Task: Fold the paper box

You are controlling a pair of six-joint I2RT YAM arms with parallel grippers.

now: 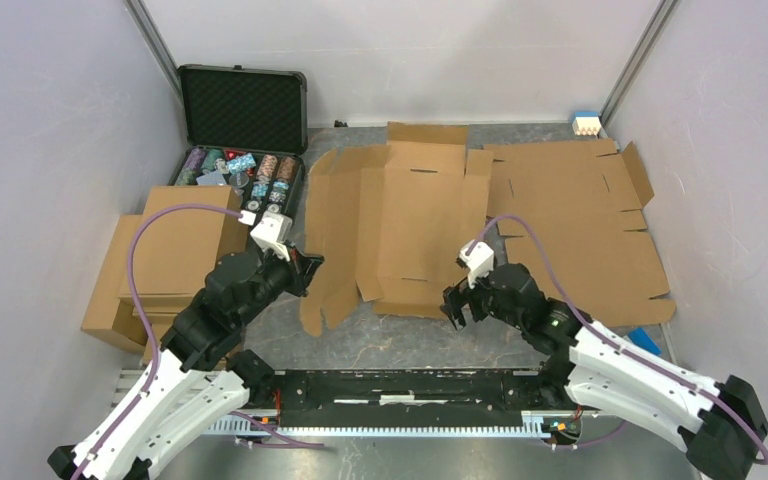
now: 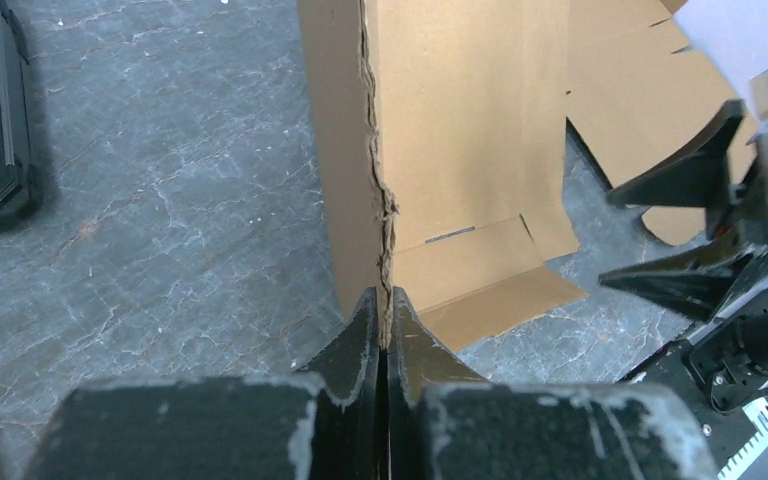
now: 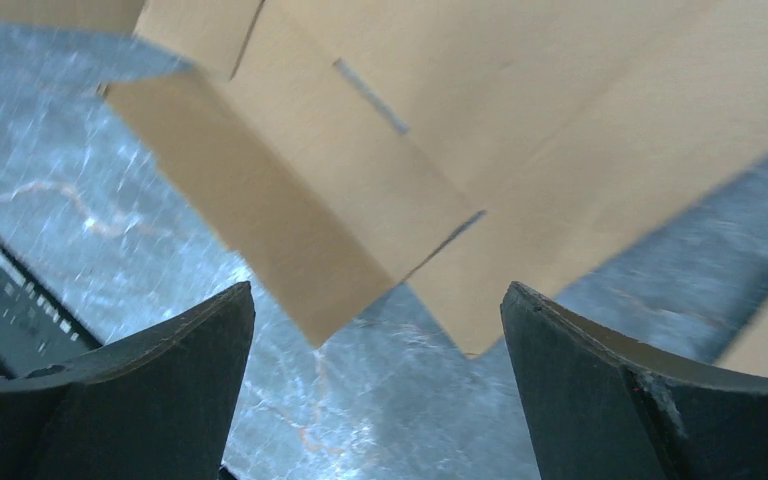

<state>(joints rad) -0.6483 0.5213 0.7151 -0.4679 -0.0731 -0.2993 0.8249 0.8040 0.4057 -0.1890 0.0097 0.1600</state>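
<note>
Box: the paper box (image 1: 410, 220) lies open in the middle of the desk (image 1: 400, 345), between the two arms, mostly flat, with its left side strip lifted off the surface.
Left tool: the left tool (image 2: 385, 322) is clenched on that raised strip. Its fingers meet on the ragged cardboard edge about midway along its length, and the wrist view looks straight down the edge.
Right tool: the right tool (image 1: 457, 305) is released, fingers spread wide and holding nothing. It hovers just beside the blank's near right corner, above the desk.
Long axis: the blank's run of panels goes from the near edge away toward the far wall. The pinched strip runs the same way, along the left flank.
Which way it lies: from the right tool, the near flap and its slit sit ahead and slightly left. From the left tool, the box body is to the right of the held edge.
Nearer arm: the left one is already on the box, and the right is close but apart.
Step in hand: my read is the left wall is being stood up.
Next move: it probably needs the right tool on the near right side to match.
Risk: the pinched edge looks frayed and could tear or slip.
Around it: a case of poker chips (image 1: 240, 130) sits far left and spare flat blanks (image 1: 580, 220) lie to the right.
</note>
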